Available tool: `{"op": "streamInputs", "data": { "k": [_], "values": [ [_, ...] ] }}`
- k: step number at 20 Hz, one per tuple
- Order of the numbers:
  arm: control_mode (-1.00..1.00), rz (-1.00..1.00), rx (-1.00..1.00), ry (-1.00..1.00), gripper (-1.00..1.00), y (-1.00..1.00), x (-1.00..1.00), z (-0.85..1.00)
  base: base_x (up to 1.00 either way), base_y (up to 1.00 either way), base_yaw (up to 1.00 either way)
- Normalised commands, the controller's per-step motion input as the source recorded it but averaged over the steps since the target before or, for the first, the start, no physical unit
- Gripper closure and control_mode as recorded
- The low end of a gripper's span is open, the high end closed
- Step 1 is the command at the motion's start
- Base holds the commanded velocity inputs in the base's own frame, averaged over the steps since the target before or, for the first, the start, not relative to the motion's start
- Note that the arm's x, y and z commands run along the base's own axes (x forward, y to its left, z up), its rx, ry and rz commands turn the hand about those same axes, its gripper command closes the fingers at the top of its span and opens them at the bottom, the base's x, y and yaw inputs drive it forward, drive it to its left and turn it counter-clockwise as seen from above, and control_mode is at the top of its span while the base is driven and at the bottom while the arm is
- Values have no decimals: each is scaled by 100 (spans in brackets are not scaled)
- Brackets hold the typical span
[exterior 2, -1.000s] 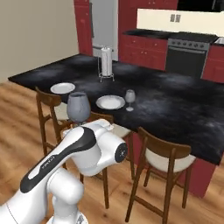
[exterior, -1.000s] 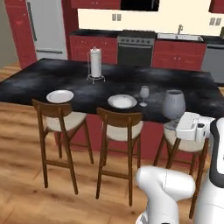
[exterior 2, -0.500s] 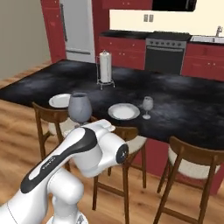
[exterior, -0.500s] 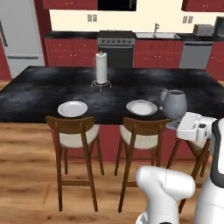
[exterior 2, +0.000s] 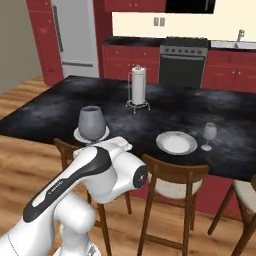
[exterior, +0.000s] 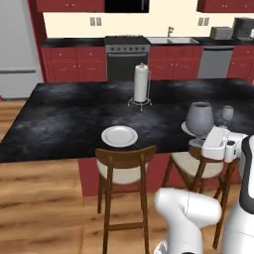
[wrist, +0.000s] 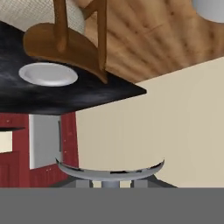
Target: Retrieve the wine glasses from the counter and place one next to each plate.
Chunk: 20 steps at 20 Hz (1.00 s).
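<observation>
Status: gripper (exterior: 205, 143) is closed on the stem of the held wine glass (exterior: 200, 118), bowl up and stem vertical, carried upright over the near edge of the island top (exterior: 59, 124); fingers themselves are mostly hidden under the bowl, so the grip is read from how the glass rides on the hand

Second wine glass (exterior: 227, 113) stands on the island just beside the right plate (exterior 2: 176, 142), so that place setting looks done

Left plate (exterior: 119, 136) has no glass near it, so that's the target as I read it

Key relation: in the left base view the bare plate sits well to the left of the held glass and a bit further in over the stone, with a wooden chair (exterior: 125, 171) tucked under the edge right in front of it. In the hand view the same plate (wrist: 48, 73) shows far off along the gripper's line, picture rolled upside down

Next move, my call: shift left, reach in over the chair back, set the foot down beside the plate rim, not on it, and keep the stem vertical

Risk: clipping the chair back, or landing the foot on the rim
</observation>
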Motion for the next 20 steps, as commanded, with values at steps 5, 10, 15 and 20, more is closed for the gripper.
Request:
{"op": "streamInputs", "data": {
  "k": [5,10,15,20],
  "values": [
    [100,0,0,0,100,0,0,0,92,50,-20],
    [100,0,0,0,100,0,0,0,57,16,-10],
    [100,0,0,0,100,0,0,0,18,11,-10],
    [100,0,0,0,100,0,0,0,27,36,-44]
  ]
}}
